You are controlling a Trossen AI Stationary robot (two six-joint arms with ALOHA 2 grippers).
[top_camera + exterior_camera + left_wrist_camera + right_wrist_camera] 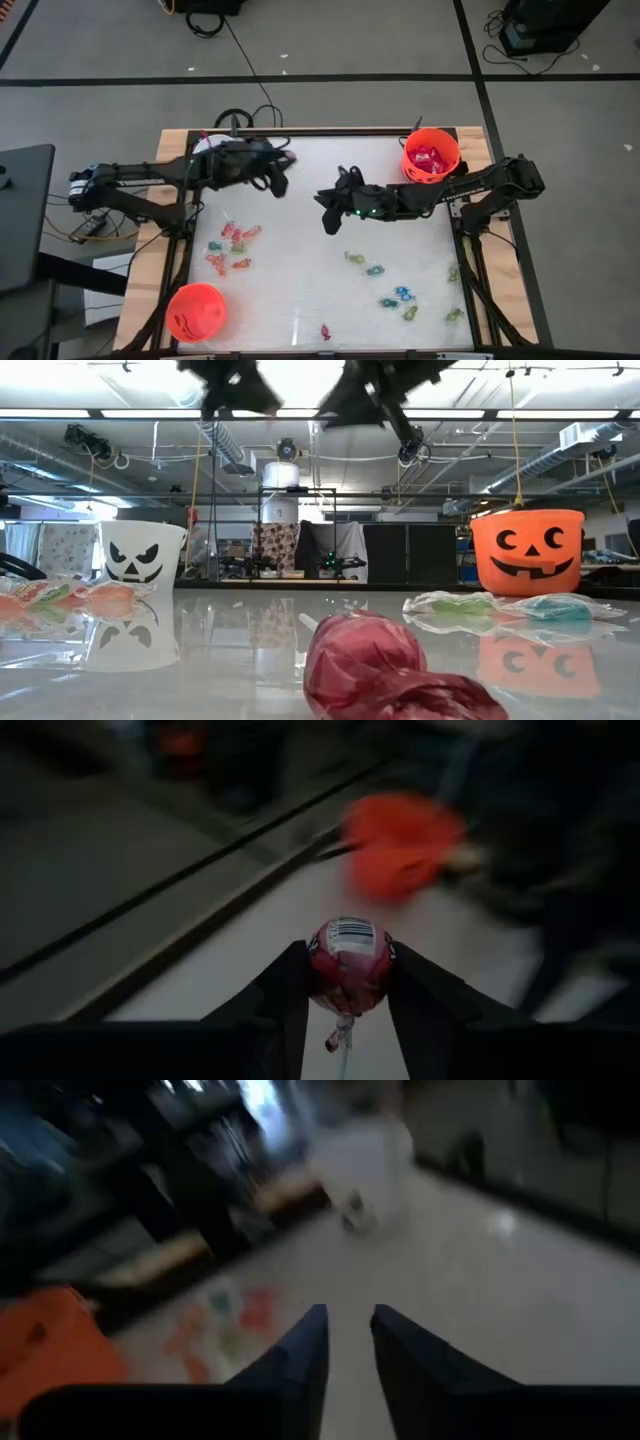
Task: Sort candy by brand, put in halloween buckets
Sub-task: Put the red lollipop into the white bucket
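My left jaws [348,982] clamp a red lollipop [349,960], held above the table near the white bucket [141,554]. My right jaws [348,1342] stand slightly parted, empty. I judge this a carry; next I must centre over that bucket before letting go.

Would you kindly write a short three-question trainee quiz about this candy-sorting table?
1. True or false: the left gripper holds a round dark-red wrapped lollipop.
2. Multiple choice: the orange plastic bucket at the table's far right corner holds A) red candy, B) green candy, C) nothing.
3. Fill in: in the low view the white plastic bucket bears a black ____ print.

Key:
1. True; the fingers clamp it on both sides.
2. A.
3. Face. The right gripper, over the table's middle, stands with its fingers slightly apart and empty.
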